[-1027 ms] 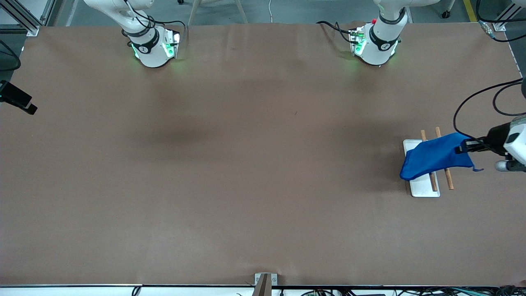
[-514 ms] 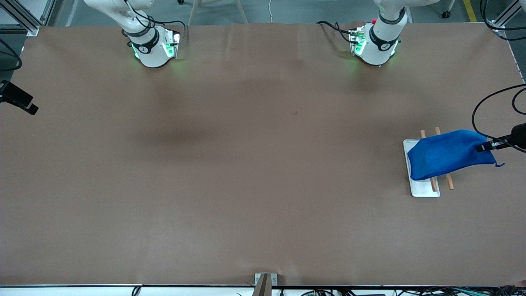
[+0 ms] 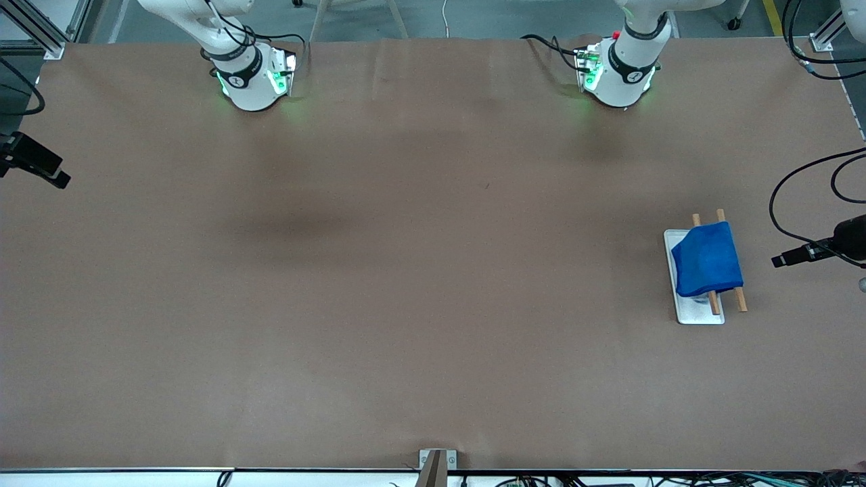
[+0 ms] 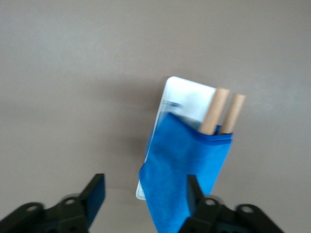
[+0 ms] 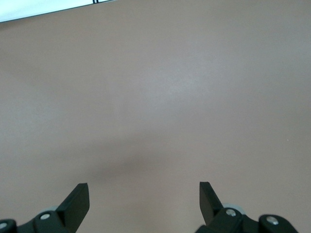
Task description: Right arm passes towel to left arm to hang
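The bright blue towel (image 3: 707, 261) hangs folded over two wooden rods (image 3: 739, 297) that stand on a white base (image 3: 697, 312) at the left arm's end of the table. My left gripper (image 3: 779, 260) is beside the rack, toward the table's end, open and apart from the cloth. In the left wrist view the towel (image 4: 187, 165) drapes down from the rods (image 4: 215, 110), and my left gripper (image 4: 144, 194) holds nothing. My right gripper (image 5: 144, 199) is open over bare table and waits at the right arm's end (image 3: 57, 177).
The brown table (image 3: 419, 270) stretches between the two arm bases (image 3: 250, 81) (image 3: 619, 74). A black cable (image 3: 788, 196) loops above the left gripper. A small metal bracket (image 3: 436, 463) sits at the table's edge nearest the front camera.
My left gripper has opened and let go of the towel. The stretched end of the cloth fell back onto the rods, and the gripper drew away toward the table's end. The right gripper barely shifted.
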